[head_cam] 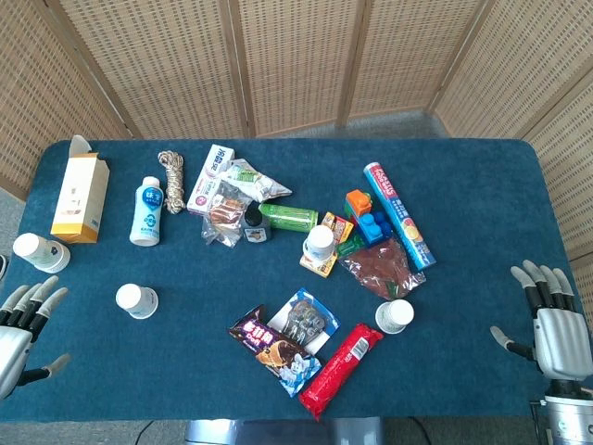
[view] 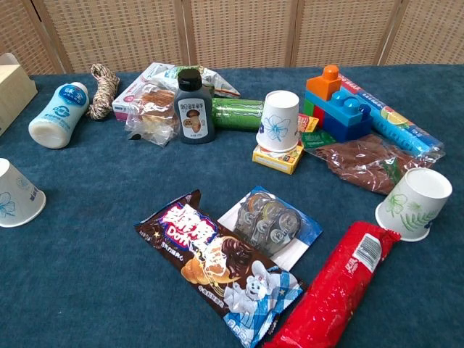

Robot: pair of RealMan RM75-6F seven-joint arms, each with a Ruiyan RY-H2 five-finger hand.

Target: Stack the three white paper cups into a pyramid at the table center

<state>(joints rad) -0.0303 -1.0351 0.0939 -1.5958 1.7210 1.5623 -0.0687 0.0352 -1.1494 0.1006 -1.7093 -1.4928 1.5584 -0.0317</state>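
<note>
A white paper cup (head_cam: 137,300) stands upside down at the left of the blue table; the chest view shows it as the cup (view: 18,194) at the left edge. Another cup (head_cam: 320,242) (view: 279,120) sits upside down on a yellow box near the middle. A leaf-printed cup (head_cam: 396,316) (view: 412,204) stands upside down at front right. One more white cup (head_cam: 40,251) rests near the far left edge. My left hand (head_cam: 23,329) hovers at the front left corner and my right hand (head_cam: 553,320) at the front right edge. Both hold nothing, with fingers apart.
Clutter fills the table's middle: a chocolate snack pack (head_cam: 273,350), a red pack (head_cam: 340,369), toy blocks (head_cam: 368,220), a blue tube (head_cam: 398,213), a green can (head_cam: 289,217), a dark bottle (view: 193,106), a milk bottle (head_cam: 146,211), a carton (head_cam: 80,197) and rope (head_cam: 170,168).
</note>
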